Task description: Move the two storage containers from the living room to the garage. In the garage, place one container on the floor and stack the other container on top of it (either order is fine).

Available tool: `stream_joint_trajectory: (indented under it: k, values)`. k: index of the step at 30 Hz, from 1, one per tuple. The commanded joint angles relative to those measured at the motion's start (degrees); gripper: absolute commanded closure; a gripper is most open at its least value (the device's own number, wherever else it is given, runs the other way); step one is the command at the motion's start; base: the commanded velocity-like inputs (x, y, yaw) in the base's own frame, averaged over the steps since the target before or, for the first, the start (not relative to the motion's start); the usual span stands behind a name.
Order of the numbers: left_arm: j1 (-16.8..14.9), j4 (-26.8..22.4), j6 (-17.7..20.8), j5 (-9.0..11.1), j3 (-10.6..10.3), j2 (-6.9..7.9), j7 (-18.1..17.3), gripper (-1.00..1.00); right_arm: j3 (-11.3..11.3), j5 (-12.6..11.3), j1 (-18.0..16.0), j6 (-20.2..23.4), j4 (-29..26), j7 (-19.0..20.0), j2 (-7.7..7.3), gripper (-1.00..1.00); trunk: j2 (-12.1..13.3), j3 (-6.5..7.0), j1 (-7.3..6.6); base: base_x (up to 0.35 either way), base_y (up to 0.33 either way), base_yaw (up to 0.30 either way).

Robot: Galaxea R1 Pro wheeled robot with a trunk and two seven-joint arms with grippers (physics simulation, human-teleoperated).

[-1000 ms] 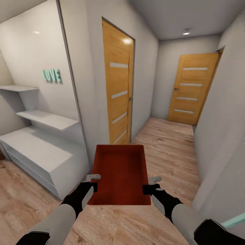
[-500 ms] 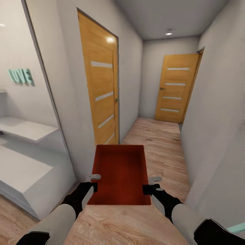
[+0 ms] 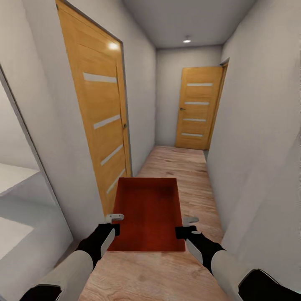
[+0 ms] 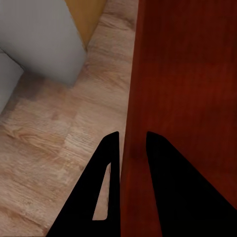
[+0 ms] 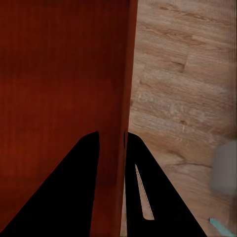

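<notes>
An orange-red storage container [image 3: 147, 213] hangs level in front of me, held from both sides above the light wood-plank floor. My left gripper [image 3: 113, 223] is shut on its left wall, and my right gripper [image 3: 187, 225] is shut on its right wall. In the left wrist view the thin red wall [image 4: 132, 148] runs between the two black fingers [image 4: 106, 163]. The right wrist view shows the same grip, with the container wall [image 5: 118, 133] pinched between the dark fingers [image 5: 89, 163]. The container is empty.
I am in a narrow corridor with pale grey walls. A closed wooden door [image 3: 98, 121] stands close on the left, and another door [image 3: 196, 108] stands open at the end of the corridor ahead. A white wall corner [image 3: 29, 138] and a white shelf unit [image 3: 12, 200] lie at the left.
The view has advanced into the corridor and turned right; the shelf alcove with the LOVE sign has slid out at the left. Both grippers and the container keep the same pose.
</notes>
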Motion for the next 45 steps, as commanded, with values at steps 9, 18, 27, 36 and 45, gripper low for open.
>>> stream_joint_trajectory:
  k: [9,18,27,36,45]
  values:
    - [-0.05,-1.34,0.12,0.80,-0.12,1.06,0.27,1.00,0.31,-1.59,-0.04,0.37,3.45,-0.31,-0.76,1.00,-0.13,-0.14,0.07,0.322,0.000,-0.106]
    - [-0.05,-1.34,0.12,0.80,-0.12,1.06,0.32,1.00,0.31,-1.59,-0.04,0.30,3.45,-0.31,-0.76,1.00,-0.13,-0.14,0.07,0.322,0.000,-0.001]
    - [-0.05,-1.34,0.12,0.80,-0.16,1.06,0.32,1.00,0.31,-1.58,-0.04,0.37,3.45,-0.31,-0.73,1.00,-0.13,-0.14,0.07,0.322,0.000,-0.126]
    - [-0.05,-1.34,0.12,0.80,-0.16,1.06,0.32,1.00,0.31,-1.59,-0.04,0.37,3.45,-0.31,-0.75,1.00,-0.13,-0.14,0.07,0.322,0.000,-0.208]
    - [-0.05,-1.34,0.12,0.82,-0.16,1.06,0.29,1.00,0.31,-1.59,-0.04,0.37,3.45,-0.31,-0.76,1.00,-0.13,-0.14,0.07,0.322,0.000,-0.016]
